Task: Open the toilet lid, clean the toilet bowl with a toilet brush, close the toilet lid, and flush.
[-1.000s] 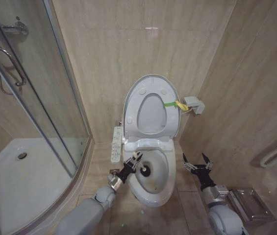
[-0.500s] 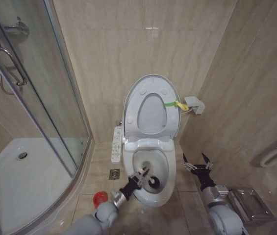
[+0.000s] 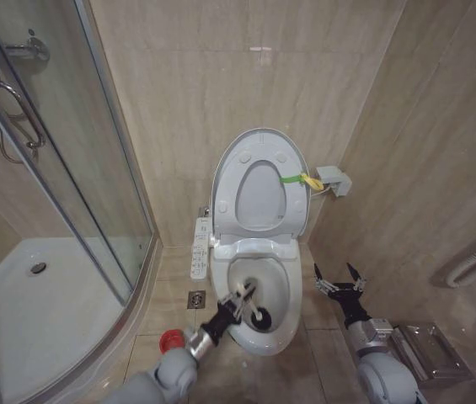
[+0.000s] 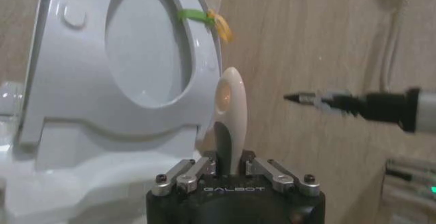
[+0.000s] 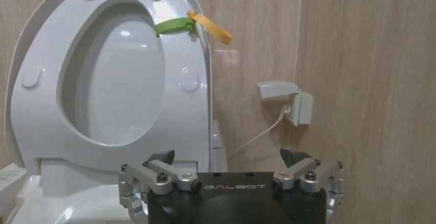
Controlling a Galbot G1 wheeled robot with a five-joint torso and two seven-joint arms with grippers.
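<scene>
Beside the toilet bowl (image 3: 281, 335), red cup (image 3: 169, 341), floor drain (image 3: 196, 299), right gripper (image 3: 339, 281) idle.

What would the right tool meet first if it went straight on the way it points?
Probably the upright toilet lid. The right tool, open, hangs beside the toilet bowl, aimed between the lid's edge and the wall box; depth is unclear.

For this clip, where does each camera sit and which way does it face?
Head view: high up, looking down at the toilet bowl; both arms show, left hand holding the toilet brush in the bowl, right hand open beside it.
Left wrist view: behind the left hand, facing the raised toilet lid.
Right wrist view: behind the right hand, facing the lid.
Both wrist views share the lid's strap.
</scene>
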